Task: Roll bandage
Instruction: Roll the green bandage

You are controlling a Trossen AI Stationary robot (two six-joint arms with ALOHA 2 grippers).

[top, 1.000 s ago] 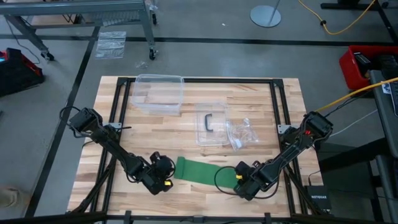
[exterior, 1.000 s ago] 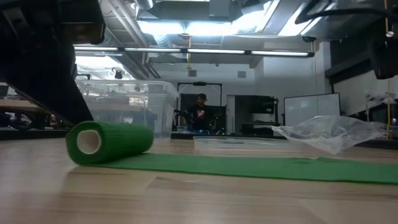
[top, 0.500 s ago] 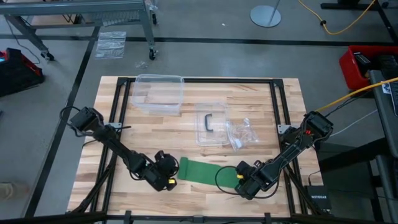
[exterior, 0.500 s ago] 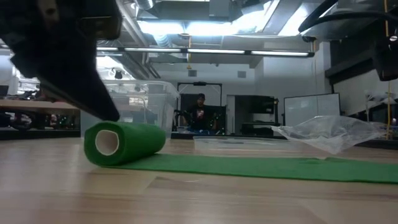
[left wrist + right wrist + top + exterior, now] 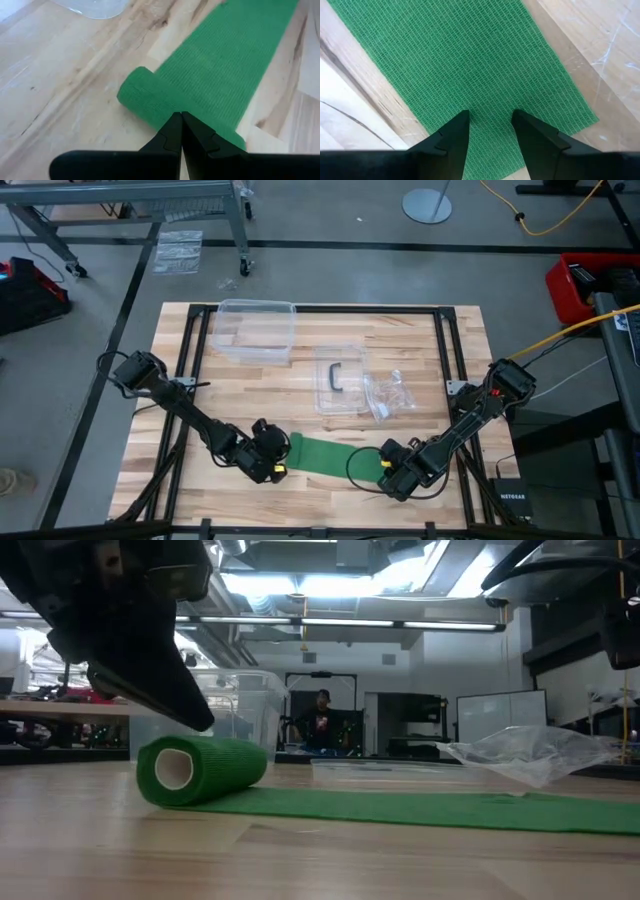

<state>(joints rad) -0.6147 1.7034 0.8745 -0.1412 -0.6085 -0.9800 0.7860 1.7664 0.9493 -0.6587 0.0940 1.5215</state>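
Observation:
The bright green bandage lies near the table's front edge. Its left end is wound into a roll (image 5: 296, 450) (image 5: 200, 770), and the rest is a flat strip (image 5: 340, 456) that runs to the right on the wood. My left gripper (image 5: 274, 467) (image 5: 181, 120) is shut and stands at the roll's left side, slanting down onto it. My right gripper (image 5: 387, 467) (image 5: 490, 125) points straight down, open, over the strip's right end (image 5: 470, 65). My left gripper touches the roll's upper back side (image 5: 167, 107) with the tips of its shut fingers, about midway along the roll. It comes slanting down from the table's left. The roll lies on the strip and the table. My right gripper has its two open fingertips (image 5: 454, 131) standing on the flat strip near its right end, from above, one layer under them. The strip lies flat on the table there.
A clear plastic box (image 5: 255, 330) stands at the far left of the table. A clear lid with a dark handle (image 5: 338, 378) and a crumpled clear plastic bag (image 5: 390, 395) (image 5: 530, 755) lie behind the bandage. A person (image 5: 322, 720) stands in the room beyond.
My left gripper has gone toward the table's right edge with its shut fingers against the roll. The roll has rolled rightward along the strip, and the flat part has grown shorter. The strip's right end has stayed in place under my right gripper.

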